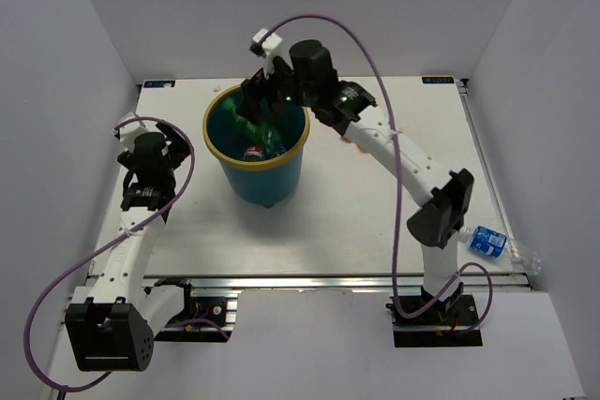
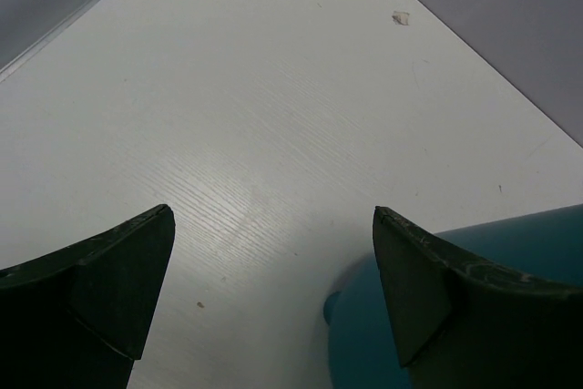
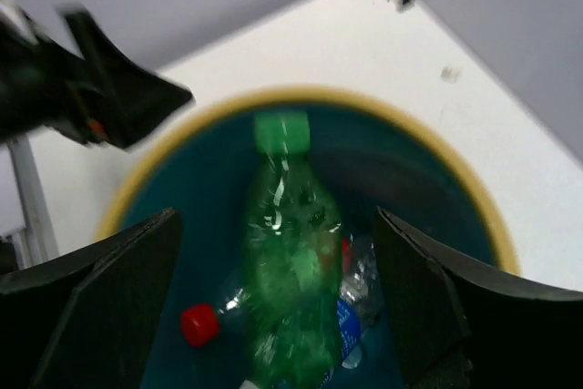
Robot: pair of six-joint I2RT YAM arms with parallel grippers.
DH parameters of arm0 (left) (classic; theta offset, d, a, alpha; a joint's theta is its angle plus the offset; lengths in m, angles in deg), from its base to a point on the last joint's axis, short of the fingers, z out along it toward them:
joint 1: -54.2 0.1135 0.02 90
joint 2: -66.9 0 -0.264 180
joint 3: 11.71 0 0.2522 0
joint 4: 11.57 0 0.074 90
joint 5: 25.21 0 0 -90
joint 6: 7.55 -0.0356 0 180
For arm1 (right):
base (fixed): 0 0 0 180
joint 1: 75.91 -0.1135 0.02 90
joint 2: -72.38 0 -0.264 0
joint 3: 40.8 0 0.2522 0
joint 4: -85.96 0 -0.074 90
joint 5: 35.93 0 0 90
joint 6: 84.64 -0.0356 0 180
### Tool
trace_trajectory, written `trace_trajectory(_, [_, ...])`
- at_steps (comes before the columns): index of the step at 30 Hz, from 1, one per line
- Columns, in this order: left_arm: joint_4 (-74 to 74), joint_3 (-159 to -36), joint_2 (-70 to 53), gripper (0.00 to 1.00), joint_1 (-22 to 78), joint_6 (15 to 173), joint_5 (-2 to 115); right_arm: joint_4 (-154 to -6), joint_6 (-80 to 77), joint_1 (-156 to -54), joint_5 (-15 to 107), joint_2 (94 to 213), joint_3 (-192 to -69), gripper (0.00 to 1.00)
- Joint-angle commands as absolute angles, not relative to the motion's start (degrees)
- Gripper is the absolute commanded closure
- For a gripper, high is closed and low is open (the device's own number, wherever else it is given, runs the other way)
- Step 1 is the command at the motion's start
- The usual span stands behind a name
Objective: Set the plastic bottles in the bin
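Note:
The bin (image 1: 267, 180), a teal bucket with a yellowish rim (image 3: 301, 96), stands at mid-table. My right gripper (image 1: 265, 105) hangs over its mouth, open. A blurred green bottle (image 3: 291, 252) sits between the spread fingers without touching either, cap pointing away, inside the bin. Beneath it lie a clear bottle with a red cap (image 3: 199, 323) and a clear bottle with a blue label (image 3: 351, 316). One more blue-labelled clear bottle (image 1: 492, 244) lies on the table by the right edge. My left gripper (image 1: 155, 142) is open and empty, left of the bin, whose wall (image 2: 364, 343) shows by its right finger.
The right arm's elbow (image 1: 441, 213) stands close to the bottle on the table. White walls enclose the table on the left, back and right. A small white scrap (image 2: 400, 17) lies on the tabletop near the back wall.

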State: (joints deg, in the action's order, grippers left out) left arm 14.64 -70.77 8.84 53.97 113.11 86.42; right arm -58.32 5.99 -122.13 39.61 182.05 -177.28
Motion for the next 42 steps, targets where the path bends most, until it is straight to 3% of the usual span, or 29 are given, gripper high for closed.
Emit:
trace_trajectory(1, [15.46, -70.74, 9.95, 0.02, 54.11, 113.21, 90.27, -54.52, 8.17, -122.14, 40.36, 182.69, -183.15, 0.11])
trace_trajectory(8, [16.34, -71.00, 10.21, 0.02, 54.11, 113.83, 92.83, -56.55, 8.09, -116.44, 39.22, 174.52, -174.46, 0.11])
trace_trajectory(13, [16.08, -70.91, 9.95, 0.02, 54.11, 114.09, 92.57, -55.14, 3.00, -104.06, 40.27, 168.54, -162.52, 0.11])
trace_trajectory(16, [15.99, -71.09, 9.33, 0.02, 54.11, 114.09, 92.22, -57.42, 3.26, -99.38, 48.15, 168.18, -156.54, 0.11])
trace_trajectory(23, [17.48, -72.50, 6.70, 0.02, 54.11, 114.62, 92.04, -54.71, -7.18, -95.60, 70.30, 185.36, -167.46, 0.11])
trace_trajectory(29, [17.40, -72.32, 6.61, 0.02, 54.11, 114.62, 92.04, -49.78, -13.70, -94.89, 72.18, 202.96, -185.15, 0.11])
trace_trajectory(36, [17.05, -72.06, 6.70, 0.02, 54.11, 114.80, 92.22, -51.54, -18.01, -94.72, 75.77, 206.59, -179.90, 0.11])
trace_trajectory(42, [17.13, -72.14, 6.26, 0.02, 54.11, 114.80, 92.30, -49.69, -19.59, -94.72, 71.74, 210.28, -179.02, 0.11])
